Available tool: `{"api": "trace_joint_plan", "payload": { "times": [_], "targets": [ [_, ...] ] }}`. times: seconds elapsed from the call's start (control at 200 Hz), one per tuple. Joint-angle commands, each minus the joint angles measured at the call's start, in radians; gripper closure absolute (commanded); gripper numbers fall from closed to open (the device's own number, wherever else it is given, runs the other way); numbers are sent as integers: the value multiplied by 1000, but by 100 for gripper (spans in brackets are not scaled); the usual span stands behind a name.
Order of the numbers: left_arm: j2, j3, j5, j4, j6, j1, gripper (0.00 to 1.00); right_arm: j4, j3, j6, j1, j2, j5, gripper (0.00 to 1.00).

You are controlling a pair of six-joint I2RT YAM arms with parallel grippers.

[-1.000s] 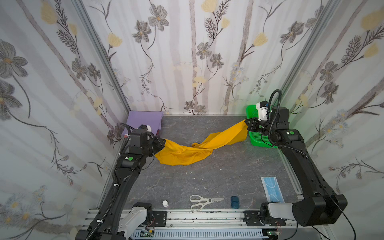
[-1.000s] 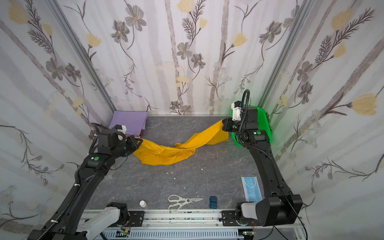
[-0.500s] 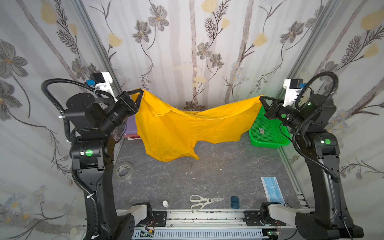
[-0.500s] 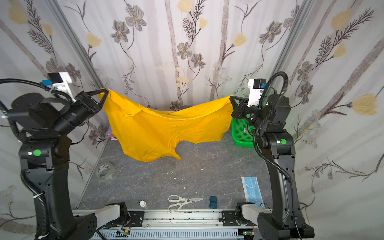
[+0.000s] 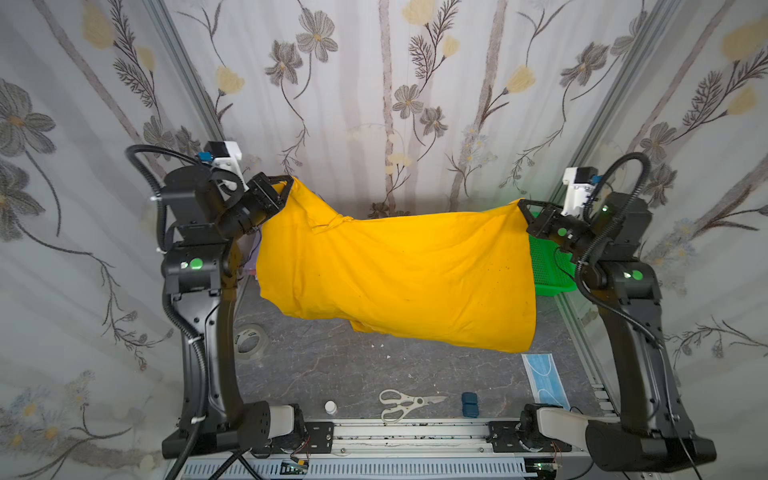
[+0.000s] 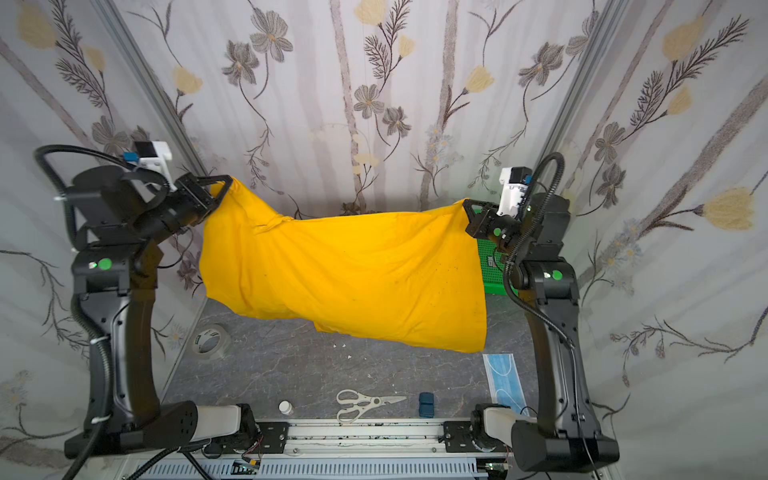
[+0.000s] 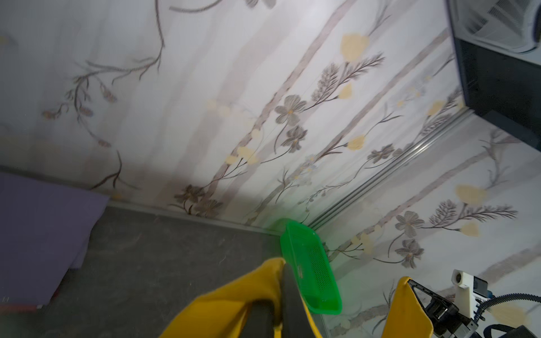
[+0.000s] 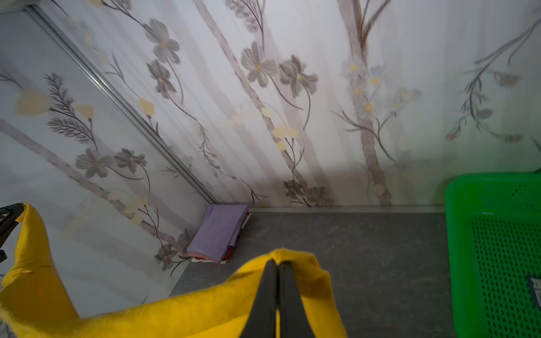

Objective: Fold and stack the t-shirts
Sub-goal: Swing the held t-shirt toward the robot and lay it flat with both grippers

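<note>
A mustard-yellow t-shirt (image 5: 395, 274) (image 6: 345, 274) hangs stretched in the air between both arms, well above the table. My left gripper (image 5: 289, 183) (image 7: 281, 269) is shut on its upper left corner. The upper right corner is pinched in my right gripper (image 5: 521, 204) (image 8: 277, 262), which is shut too. The shirt's lower edge hangs free above the table, lower on the right side. A stack of folded t-shirts (image 8: 219, 231) with a lavender one on top lies in the back left corner; the left wrist view shows that lavender shirt (image 7: 38, 234) too.
A green mesh basket (image 5: 550, 270) (image 8: 494, 248) stands at the back right, partly behind the shirt. Near the front lie a tape roll (image 5: 249, 343), a small white bottle (image 5: 330, 407), scissors (image 5: 405, 403), a small blue object (image 5: 468, 404) and a light-blue face mask (image 5: 542, 378).
A second ago both grippers were lower, but already well above the table, with the yellow shirt bunched between them. Both arms have risen, and the shirt now hangs spread out wide.
</note>
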Motion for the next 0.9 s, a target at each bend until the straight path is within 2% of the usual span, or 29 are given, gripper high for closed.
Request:
{"api": "trace_joint_plan", "payload": {
  "times": [0.0,0.085,0.185,0.33,0.445,0.535,0.63,0.774,0.894],
  "targets": [
    [110,-5,-2,70,13,-31,100,121,-12,51,-3,116,-101,100],
    [241,112,22,89,-4,-62,100,132,65,51,-9,237,-113,100],
    [310,283,47,92,-11,-102,100,135,170,54,-28,279,-122,100],
    [264,369,15,119,-6,-109,100,137,258,66,-67,246,-154,100],
    [168,354,19,134,2,-95,100,119,245,63,-89,186,-179,100],
    [29,216,4,186,18,-91,100,131,156,57,-101,79,-174,100],
    [-122,30,0,183,48,-88,100,140,-7,47,-110,-46,-172,100],
    [-421,-475,10,235,23,-90,100,143,-345,21,-123,-255,-119,100],
    [-669,-909,-30,239,-35,-104,100,125,-635,4,-128,-362,-40,100]
  ]
}}
